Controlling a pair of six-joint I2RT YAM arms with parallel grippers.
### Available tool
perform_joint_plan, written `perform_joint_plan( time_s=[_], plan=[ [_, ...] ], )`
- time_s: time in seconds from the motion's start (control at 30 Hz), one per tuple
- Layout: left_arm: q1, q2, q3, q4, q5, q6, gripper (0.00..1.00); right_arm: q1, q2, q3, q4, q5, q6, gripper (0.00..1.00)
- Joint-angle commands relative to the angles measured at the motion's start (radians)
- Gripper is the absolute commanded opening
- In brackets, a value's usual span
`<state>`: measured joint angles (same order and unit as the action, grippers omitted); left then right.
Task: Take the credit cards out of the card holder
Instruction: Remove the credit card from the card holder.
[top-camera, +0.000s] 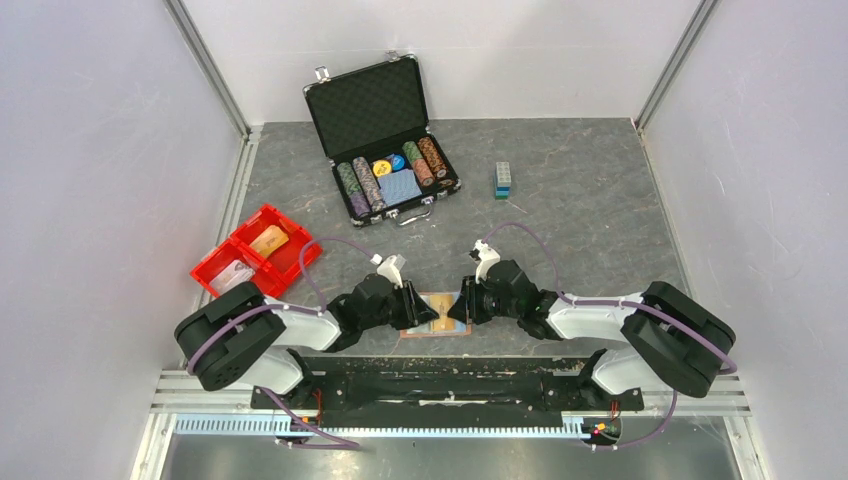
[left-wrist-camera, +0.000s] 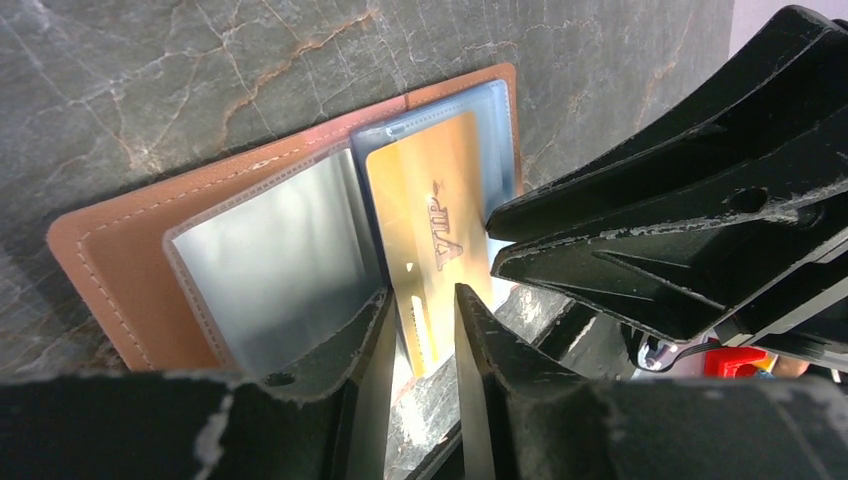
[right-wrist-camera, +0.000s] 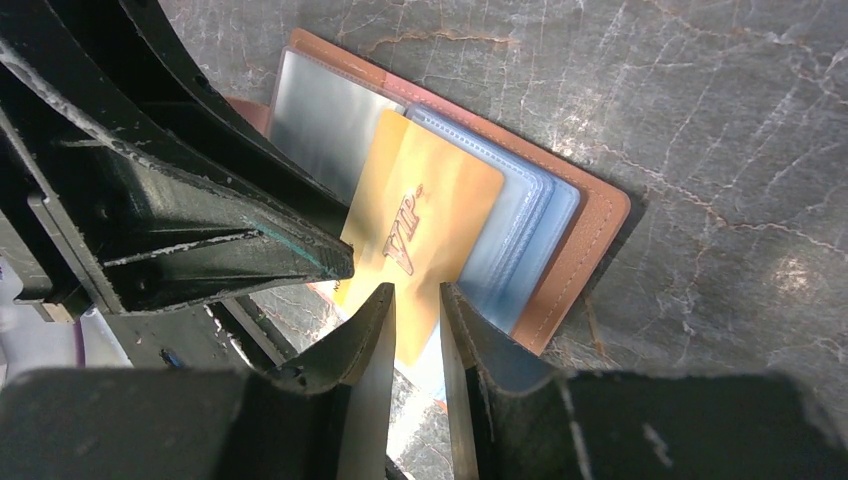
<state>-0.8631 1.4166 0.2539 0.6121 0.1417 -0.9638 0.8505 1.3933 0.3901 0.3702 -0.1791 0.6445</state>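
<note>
Brown leather card holder (top-camera: 437, 318) lies open at the near edge of the table (top-camera: 600, 220), a gold credit card (left-wrist-camera: 430, 210) poking from its clear sleeves (left-wrist-camera: 270, 260). The left gripper (left-wrist-camera: 420, 295) and the right gripper (right-wrist-camera: 417, 290) straddle that card with fingers narrowly parted. Neither grips it.

The left arm (top-camera: 300, 325) and right arm (top-camera: 585, 318) wear white shells over bulky black joints; purple cables (top-camera: 335, 240) loop along each; the left gripper (left-wrist-camera: 420, 300) and right gripper (right-wrist-camera: 417, 295) carry black wedge-shaped fingers (left-wrist-camera: 520, 400), scuffed pale along the edges; a black bar (top-camera: 440, 385) joins the bases.
</note>
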Motion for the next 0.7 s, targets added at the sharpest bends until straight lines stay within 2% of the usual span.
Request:
perform_joint_plan(
  time_s=[0.0, 0.13, 0.27, 0.43, 0.67],
  plan=[
    [-0.002, 0.019, 0.003, 0.097, 0.049, -0.043, 0.31, -0.002, 0.004, -0.023, -0.059, 0.007, -0.009, 0.26],
    [-0.002, 0.0, -0.013, 0.132, 0.052, -0.062, 0.14, -0.007, 0.005, -0.028, -0.062, 0.006, -0.015, 0.26],
    [-0.002, -0.025, -0.01, 0.095, 0.041, -0.045, 0.02, -0.027, 0.002, -0.03, -0.07, 0.008, -0.038, 0.25],
    [-0.001, -0.08, -0.001, -0.003, 0.015, -0.041, 0.02, -0.061, -0.034, -0.051, -0.082, 0.007, -0.058, 0.26],
    [0.0, -0.16, -0.028, -0.041, -0.019, -0.055, 0.02, -0.07, -0.04, -0.056, -0.087, -0.002, -0.068, 0.26]
  ],
)
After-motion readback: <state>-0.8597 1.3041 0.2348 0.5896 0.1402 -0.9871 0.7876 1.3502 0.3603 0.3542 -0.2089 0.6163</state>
